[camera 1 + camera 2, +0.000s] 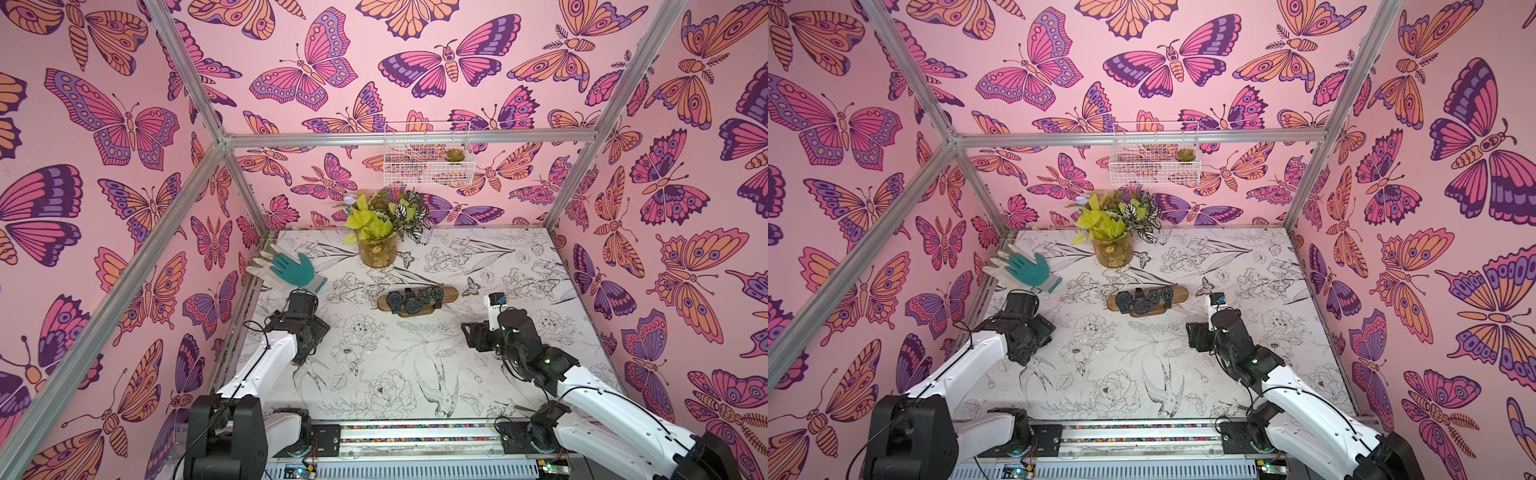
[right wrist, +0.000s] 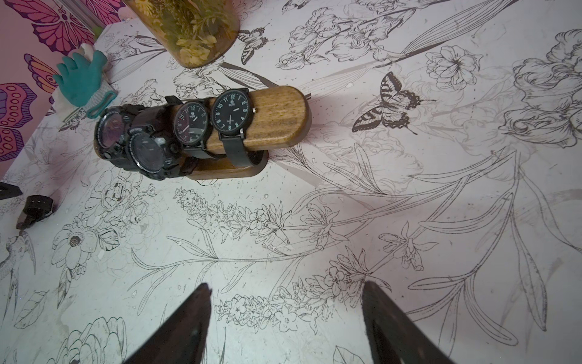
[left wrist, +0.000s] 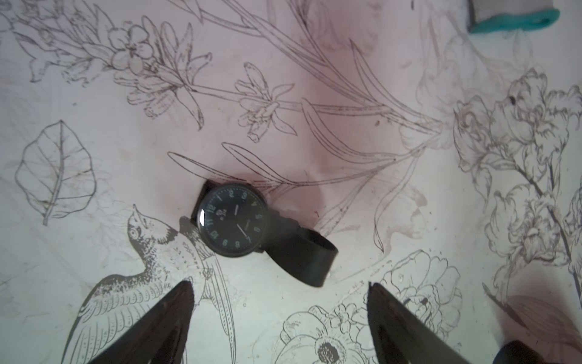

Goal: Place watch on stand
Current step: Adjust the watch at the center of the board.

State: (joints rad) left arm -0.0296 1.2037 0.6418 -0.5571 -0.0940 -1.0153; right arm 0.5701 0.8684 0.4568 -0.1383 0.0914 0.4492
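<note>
- The loose watch (image 3: 234, 220) lay flat on the table (image 1: 374, 386), face up with its black strap curled into a loop, in the left half and well apart from the stand (image 2: 277, 116).
- The left gripper (image 3: 280, 285) hung just above that watch with its fingers spread wide, gripping nothing.
- The right gripper (image 2: 285, 285) hovered over bare table in the right half, its fingers also spread and empty.
- The stand sat near the middle of the table, toward the far edge, with four dark watches (image 2: 231, 110) wrapped around its wooden bar. Its right end was bare.
- A teal glove (image 1: 297, 268) lay in the far left corner.
- A plant jar (image 1: 377, 251) stood by the far edge.
</note>
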